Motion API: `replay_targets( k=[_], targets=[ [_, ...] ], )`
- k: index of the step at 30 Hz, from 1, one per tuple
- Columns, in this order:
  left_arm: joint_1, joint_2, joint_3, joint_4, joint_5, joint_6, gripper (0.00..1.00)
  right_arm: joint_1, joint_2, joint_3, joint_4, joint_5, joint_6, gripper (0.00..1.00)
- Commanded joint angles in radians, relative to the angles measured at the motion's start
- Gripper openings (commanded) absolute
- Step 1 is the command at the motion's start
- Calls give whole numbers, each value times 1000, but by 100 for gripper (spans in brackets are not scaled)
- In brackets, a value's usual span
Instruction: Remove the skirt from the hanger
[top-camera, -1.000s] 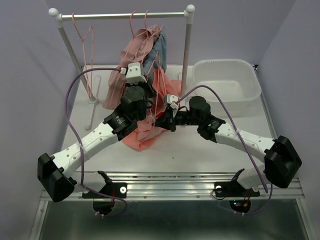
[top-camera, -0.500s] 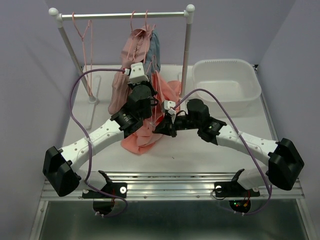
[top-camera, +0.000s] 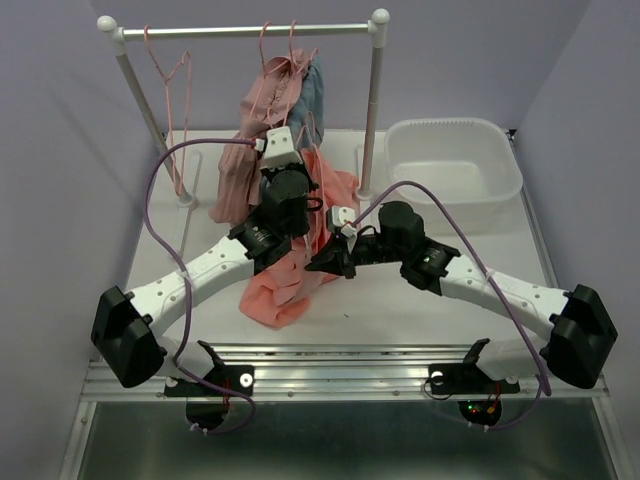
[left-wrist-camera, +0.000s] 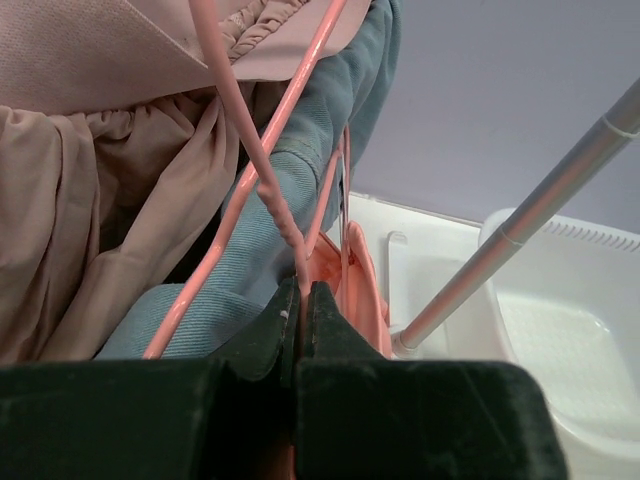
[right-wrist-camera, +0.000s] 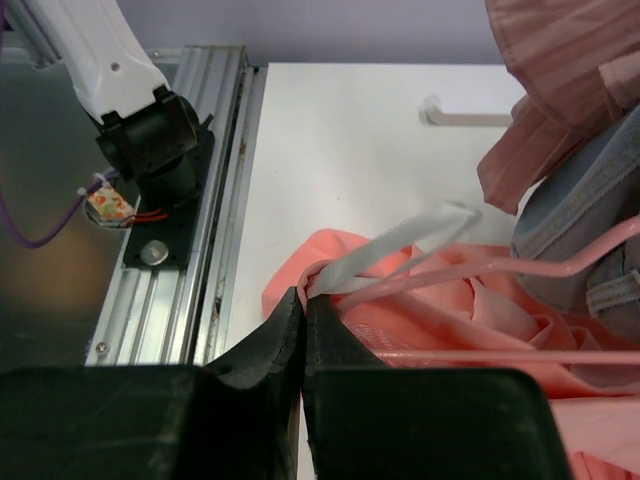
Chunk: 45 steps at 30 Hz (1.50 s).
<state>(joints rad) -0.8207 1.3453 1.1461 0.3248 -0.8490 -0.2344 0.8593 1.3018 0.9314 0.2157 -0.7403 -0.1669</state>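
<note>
So the coral skirt (top-camera: 290, 280) is hanging just below the rail (top-camera: 245, 30) and spilling forward from it toward the arm bases, and it's not off its pink hanger (left-wrist-camera: 265, 190) yet. The left gripper (left-wrist-camera: 303, 295) has its fingers pressed together on the twisted wire neck of that hanger. The right gripper (right-wrist-camera: 303, 300), lower down and on the arm-base side of the rail, is pinching the skirt's edge right where a pale strip (right-wrist-camera: 390, 250) runs out of the fabric. Can't tell if that strip is a hanging loop or part of a clip.

My take on doing this bit well: treat the left as the anchor and don't let the hanger swing. The right should draw the fabric along the hanger's arm and out past its end, not yank straight down away from the rail, or the wire just bends and the loop stays hooked.

Also watch the dusty-pink garment (top-camera: 250, 150) and the blue denim piece (left-wrist-camera: 300, 180) crowded under the rail right beside it. Those look easy to drag along. Slow pull, and check the strip actually slips free before letting go.
</note>
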Motion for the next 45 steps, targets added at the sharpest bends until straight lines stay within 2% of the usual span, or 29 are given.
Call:
replay_targets(
  k=[1, 5, 10, 14, 16, 17, 19, 24, 27, 32, 38, 41, 45],
  targets=[
    [6, -80, 23, 59, 48, -19, 0, 18, -12, -51, 24, 73, 36, 1],
    [6, -142, 11, -18, 142, -42, 0, 18, -27, -108, 22, 212, 58, 1],
    [5, -227, -19, -104, 266, -60, 0, 18, -58, -177, 16, 314, 102, 1],
    [5, -268, -13, -200, 352, -80, 0, 18, -87, -215, 33, 479, 161, 1],
    [5, -291, -14, -262, 398, -101, 0, 18, -95, -218, 57, 684, 212, 1],
    [5, -299, -17, -280, 419, -103, 0, 18, -93, -218, 63, 685, 227, 1],
    [3, -322, -23, -363, 453, -123, 0, 18, -81, -201, 70, 884, 236, 1],
    [-26, -374, -48, -499, 438, -192, 0, 18, -70, -164, 96, 1039, 244, 1],
    [-28, -413, -65, -578, 490, -239, 0, 9, -56, -128, 96, 1114, 250, 1],
    [-31, -462, -72, -717, 541, -296, 0, -61, -18, -74, 94, 1199, 257, 1],
    [-32, -483, -92, -835, 625, -318, 0, -115, 16, -23, 94, 1217, 227, 1],
    [-32, -474, -86, -900, 631, -330, 0, -126, 43, -8, 94, 1211, 201, 1],
    [-32, -479, -59, -926, 579, -344, 0, -135, 57, -22, 74, 1098, 178, 1]
  ],
)
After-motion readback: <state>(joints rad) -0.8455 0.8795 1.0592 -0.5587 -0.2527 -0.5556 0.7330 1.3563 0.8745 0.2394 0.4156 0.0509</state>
